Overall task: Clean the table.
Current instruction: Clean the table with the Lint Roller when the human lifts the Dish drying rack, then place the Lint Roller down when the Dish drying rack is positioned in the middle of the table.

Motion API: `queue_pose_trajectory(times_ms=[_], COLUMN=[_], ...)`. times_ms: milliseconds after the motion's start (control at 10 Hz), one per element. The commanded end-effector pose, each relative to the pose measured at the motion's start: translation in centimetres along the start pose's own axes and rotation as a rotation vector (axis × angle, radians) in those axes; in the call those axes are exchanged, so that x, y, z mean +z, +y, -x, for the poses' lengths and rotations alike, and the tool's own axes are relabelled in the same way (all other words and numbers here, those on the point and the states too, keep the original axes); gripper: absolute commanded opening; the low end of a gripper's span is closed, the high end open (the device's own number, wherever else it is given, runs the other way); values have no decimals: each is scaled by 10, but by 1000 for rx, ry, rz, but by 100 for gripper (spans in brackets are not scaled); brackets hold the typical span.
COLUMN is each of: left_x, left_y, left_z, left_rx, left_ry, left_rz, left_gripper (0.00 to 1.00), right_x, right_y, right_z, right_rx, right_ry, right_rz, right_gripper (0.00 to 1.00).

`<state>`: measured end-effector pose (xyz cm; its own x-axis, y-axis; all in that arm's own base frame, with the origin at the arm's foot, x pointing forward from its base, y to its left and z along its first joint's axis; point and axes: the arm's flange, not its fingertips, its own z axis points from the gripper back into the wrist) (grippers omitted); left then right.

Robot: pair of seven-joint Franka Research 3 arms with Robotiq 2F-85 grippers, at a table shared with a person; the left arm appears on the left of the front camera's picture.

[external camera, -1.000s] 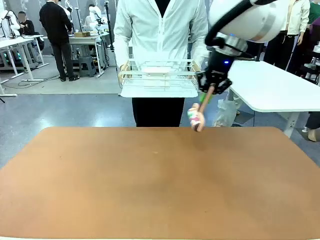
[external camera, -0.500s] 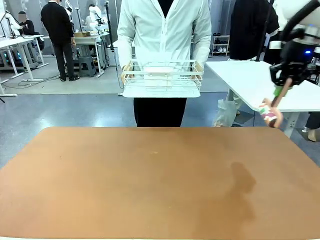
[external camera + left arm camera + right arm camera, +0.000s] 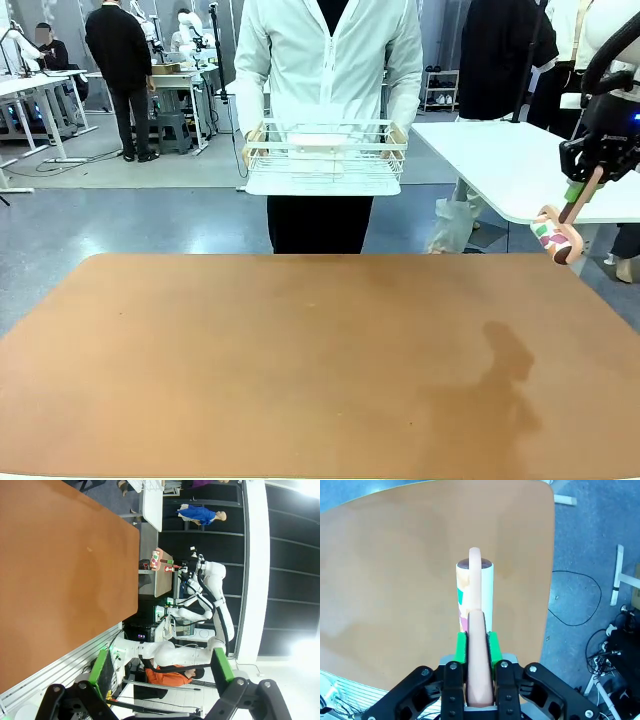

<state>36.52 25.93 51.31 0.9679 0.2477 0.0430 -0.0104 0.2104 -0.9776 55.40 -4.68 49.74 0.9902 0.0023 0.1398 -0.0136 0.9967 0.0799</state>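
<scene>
You're at the step of bringing the lint roller (image 3: 553, 237) to the worktop (image 3: 300, 370), as I judge it, with no rolling stroke under way. The right tool (image 3: 582, 187) is clamped tight on the roller's pink handle, and the roll hangs in the air by the far right corner, clear of the surface. From the right wrist camera the roll sits over the brown top, just inside that rounded corner. Your next move likely calls for lowering until the roll lies flat on the top, then drawing it across under steady pressure. The left tool (image 3: 162, 667) stands wide with nothing between its pads. Across the worktop, a person holds a white wire rack (image 3: 323, 155).
</scene>
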Motion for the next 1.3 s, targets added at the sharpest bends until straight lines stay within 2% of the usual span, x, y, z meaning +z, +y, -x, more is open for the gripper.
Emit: queue_pose_trajectory(times_ms=[0, 1200], left_x=[2, 2], left_y=[-2, -2], left_z=[1, 1], left_rx=[0, 0], left_ry=[-3, -3], left_rz=[5, 5], left_gripper=[100, 100], right_x=[6, 6], right_y=[0, 0], right_z=[2, 2], right_rx=[-9, -9], right_ry=[-3, -3], right_rz=[13, 13], right_gripper=[21, 21])
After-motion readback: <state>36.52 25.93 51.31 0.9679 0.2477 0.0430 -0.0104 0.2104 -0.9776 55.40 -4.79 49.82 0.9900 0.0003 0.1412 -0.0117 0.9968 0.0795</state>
